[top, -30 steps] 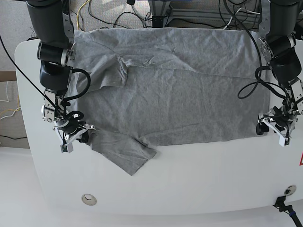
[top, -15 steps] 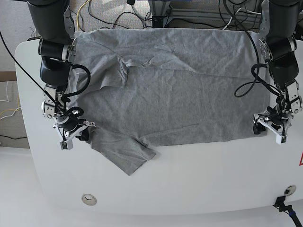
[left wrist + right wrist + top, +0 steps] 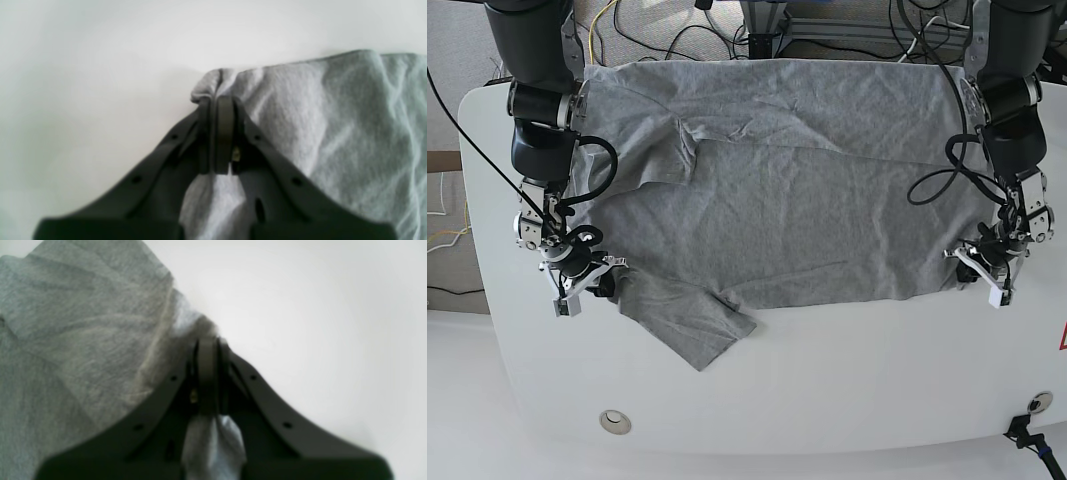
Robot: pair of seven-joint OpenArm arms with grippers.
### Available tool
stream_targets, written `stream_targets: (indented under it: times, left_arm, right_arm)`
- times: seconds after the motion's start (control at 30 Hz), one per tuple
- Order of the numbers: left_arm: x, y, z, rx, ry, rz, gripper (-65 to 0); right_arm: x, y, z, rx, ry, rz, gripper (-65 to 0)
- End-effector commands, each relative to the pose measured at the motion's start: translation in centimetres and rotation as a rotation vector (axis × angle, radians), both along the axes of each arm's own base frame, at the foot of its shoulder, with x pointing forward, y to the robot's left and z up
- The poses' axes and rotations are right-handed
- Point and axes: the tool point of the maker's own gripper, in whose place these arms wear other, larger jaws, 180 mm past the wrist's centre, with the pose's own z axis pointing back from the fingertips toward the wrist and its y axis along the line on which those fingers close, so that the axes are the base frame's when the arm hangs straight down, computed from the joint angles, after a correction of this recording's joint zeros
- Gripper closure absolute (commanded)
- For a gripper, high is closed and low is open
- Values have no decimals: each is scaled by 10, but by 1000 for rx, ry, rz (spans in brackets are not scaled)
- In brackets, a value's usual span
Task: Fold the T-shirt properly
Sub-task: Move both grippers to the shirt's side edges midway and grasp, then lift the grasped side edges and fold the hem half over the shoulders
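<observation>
On the white table (image 3: pixel 827 390), T-shirt (image 3: pixel 797 190) flat and wrinkled, far side already folded in, near side and later folds left; left gripper (image 3: pixel 218 100) pinched on its near hem corner, right gripper (image 3: pixel 208 340) pinched on cloth by the near sleeve (image 3: pixel 692 325).

T-shirt (image 3: pixel 797 190) flat on table (image 3: pixel 827 390), both grippers seemingly at its corners.

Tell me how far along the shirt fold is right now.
Done: the grey T-shirt lies flat on the white table, its far side already folded in. In hand: the left gripper is shut on the near hem corner, the right gripper is shut on fabric by the near sleeve. Left: lifting that near edge over and every fold after.
</observation>
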Motion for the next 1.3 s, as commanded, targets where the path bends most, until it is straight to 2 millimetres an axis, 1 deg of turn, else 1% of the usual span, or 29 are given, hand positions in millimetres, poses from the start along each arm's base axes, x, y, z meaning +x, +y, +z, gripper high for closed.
stream_targets:
  times: [0.0, 0.03, 0.1, 0.17, 0.2, 0.23, 0.33, 0.4, 0.43, 0.5, 0.6, 0.67, 0.73, 0.83, 0.9, 1.0, 1.07, 1.17, 1.27]
  left_arm:
    - [17, 12, 28, 24, -74, 9, 0]
    - [18, 12, 31, 28, -82, 7, 0]
    - [22, 13, 40, 40, -105, 5, 0]
    - [29, 15, 56, 61, -146, -1, 0]
    - [30, 15, 61, 72, -160, -5, 0]
    - [30, 16, 64, 83, -170, -9, 0]
    - [29, 16, 76, 119, -195, -23, 0]
    - [24, 17, 80, 149, -189, -35, 0]
    - [20, 21, 84, 163, -193, -30, 0]
    - [9, 29, 90, 196, -193, -15, 0]
    - [-3, 27, 99, 236, -195, -17, 0]
    - [-17, 29, 101, 271, -186, -17, 0]
    - [-28, 30, 107, 305, -200, -21, 0]
    - [-38, 19, 109, 328, -214, -41, 0]
    - [-50, 18, 106, 350, -188, -53, 0]
    - [-63, 10, 109, 343, -181, -72, 0]
    - [-72, 5, 111, 342, -175, -87, 0]
    - [-85, 1, 111, 370, -150, -106, 0]
    - [-96, -2, 107, 383, -135, -120, 0]
  right_arm:
    - [2, -6, 2, -28, 20, 7, 0]
    - [2, -6, 4, -27, 17, 7, 0]
    - [10, -7, 17, -39, -22, 10, 0]
    - [12, -7, 24, -61, -32, 23, 0]
    - [15, -8, 33, -79, -46, 31, 0]
    - [17, -9, 42, -98, -54, 40, 0]
    - [16, -9, 59, -154, -72, 66, 0]
    - [12, -9, 66, -190, -72, 81, 0]
    - [10, -8, 70, -207, -74, 88, 0]
    - [2, -8, 75, -239, -76, 101, 0]
    - [-10, -8, 81, -286, -72, 118, 0]
    - [-19, -10, 84, -322, -63, 128, 0]
    - [-28, -13, 88, -358, -57, 137, 0]
    - [-41, -13, 91, -397, -52, 151, 0]
    - [-51, -15, 92, -424, -39, 160, 0]
    - [-68, -27, 97, -460, -7, 132, 0]
    - [-79, -28, 99, -488, 11, 156, 0]
    - [-94, -32, 99, -528, 49, 182, 0]
    - [-109, -36, 93, -553, 101, 206, 0]
